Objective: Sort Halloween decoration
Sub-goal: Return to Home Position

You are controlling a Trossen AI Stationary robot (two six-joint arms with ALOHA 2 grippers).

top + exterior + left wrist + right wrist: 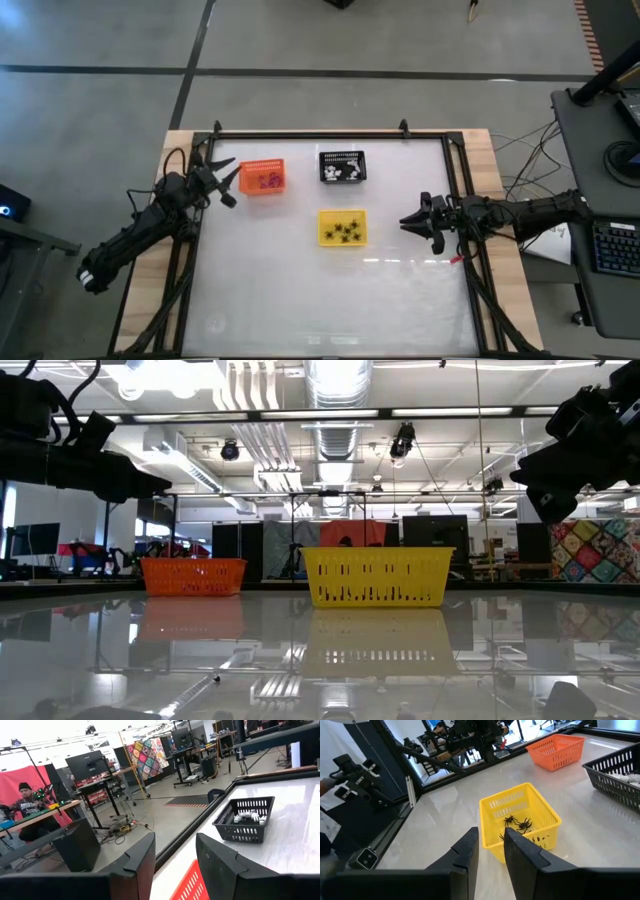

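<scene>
A: Largest first: where do the arms stand?
B: At opposite edges of the table (300, 290). The left gripper (228, 183) hangs at the left edge beside the orange basket (263, 178), with its fingers partly open and empty. The right gripper (405, 220) is at the right edge, pointing towards the yellow basket (342, 228). Its fingers are a narrow gap apart with nothing between them.
A: And the decorations?
B: All are in baskets. The black spiders (517, 824) cluster in the yellow one, legs splayed every way, so no long axis shows. The white pieces (248, 816) lie in a row across the floor of the black basket (342, 166), and I cannot tell which way they face. The purple pieces (268, 181) sit in the orange basket.
A: What is hard to see?
B: From table height the yellow basket covers the black one. The purple pieces are only a blotch from above.
</scene>
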